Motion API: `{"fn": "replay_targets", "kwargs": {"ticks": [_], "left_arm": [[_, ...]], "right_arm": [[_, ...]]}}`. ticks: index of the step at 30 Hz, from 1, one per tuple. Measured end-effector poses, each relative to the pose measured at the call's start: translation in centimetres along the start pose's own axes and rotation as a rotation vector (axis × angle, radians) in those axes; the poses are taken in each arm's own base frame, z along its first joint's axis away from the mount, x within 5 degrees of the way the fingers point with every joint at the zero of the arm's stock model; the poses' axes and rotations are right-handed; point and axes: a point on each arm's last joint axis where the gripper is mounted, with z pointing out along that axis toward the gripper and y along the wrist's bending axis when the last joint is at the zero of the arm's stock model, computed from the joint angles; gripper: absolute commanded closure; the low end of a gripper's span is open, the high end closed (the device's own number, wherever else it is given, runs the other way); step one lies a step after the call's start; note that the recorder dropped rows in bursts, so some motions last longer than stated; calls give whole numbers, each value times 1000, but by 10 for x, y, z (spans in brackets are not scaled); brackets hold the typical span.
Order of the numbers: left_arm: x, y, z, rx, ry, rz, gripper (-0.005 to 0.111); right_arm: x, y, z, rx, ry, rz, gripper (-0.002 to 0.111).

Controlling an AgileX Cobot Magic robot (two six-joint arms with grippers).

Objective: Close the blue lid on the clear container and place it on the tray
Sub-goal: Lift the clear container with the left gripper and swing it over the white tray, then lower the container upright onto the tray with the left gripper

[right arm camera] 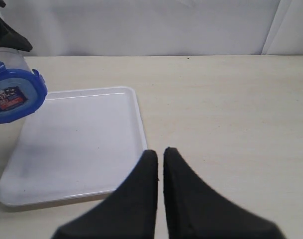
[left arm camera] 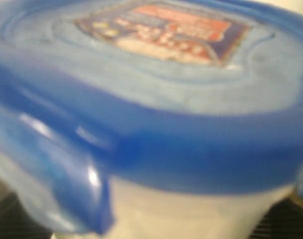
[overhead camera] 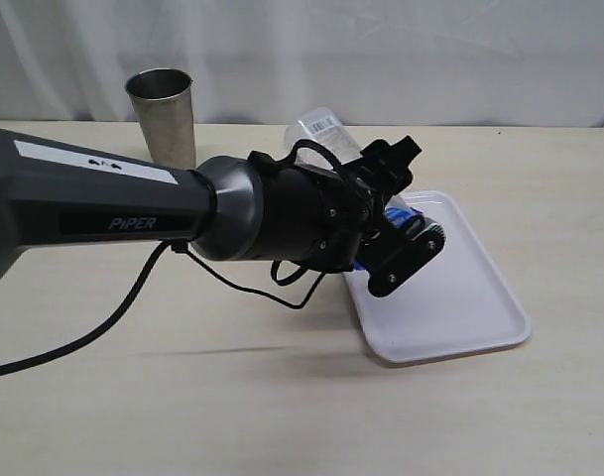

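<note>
The blue lid (overhead camera: 400,212) sits on the mouth of the clear container (overhead camera: 324,130), which hangs tilted above the left end of the white tray (overhead camera: 470,297). My left gripper (overhead camera: 406,206) is shut on the container, with one black finger on each side just below the lid. The left wrist view is filled by the lid (left arm camera: 156,124), its red sticker and the container wall (left arm camera: 191,214). In the right wrist view the lid (right arm camera: 12,94) hangs over the tray (right arm camera: 81,144). My right gripper (right arm camera: 161,152) is shut and empty, held well above the table.
A grey steel cup (overhead camera: 164,114) stands upright at the back left of the pale wooden table (overhead camera: 182,397). A black cable (overhead camera: 83,337) droops from the left arm over the table. A white curtain hangs behind the table.
</note>
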Motion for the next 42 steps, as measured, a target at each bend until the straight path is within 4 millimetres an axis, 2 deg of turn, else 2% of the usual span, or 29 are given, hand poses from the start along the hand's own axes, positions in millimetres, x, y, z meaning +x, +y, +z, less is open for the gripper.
{"fn": "replay_targets", "kwargs": {"ticks": [7, 17, 22, 25, 28, 31, 36, 42], "left_arm": [[-2, 3, -2, -10, -6, -4, 107], [-1, 4, 1, -29, -49, -198, 107], [-6, 11, 4, -91, -251, -484, 107], [-5, 18, 5, -125, -487, -699, 107], [6, 23, 6, -131, -727, -925, 107], [14, 25, 10, -139, -878, -1157, 107], [14, 22, 27, -176, -1054, -1505, 107], [-5, 7, 60, -150, -1157, -1719, 107]], "right_arm": [[0, 0, 0, 0, 0, 0, 104], [0, 0, 0, 0, 0, 0, 104], [0, 0, 0, 0, 0, 0, 104], [0, 0, 0, 0, 0, 0, 104], [0, 0, 0, 0, 0, 0, 104], [0, 0, 0, 0, 0, 0, 104], [0, 0, 0, 0, 0, 0, 104], [0, 0, 0, 0, 0, 0, 104]]}}
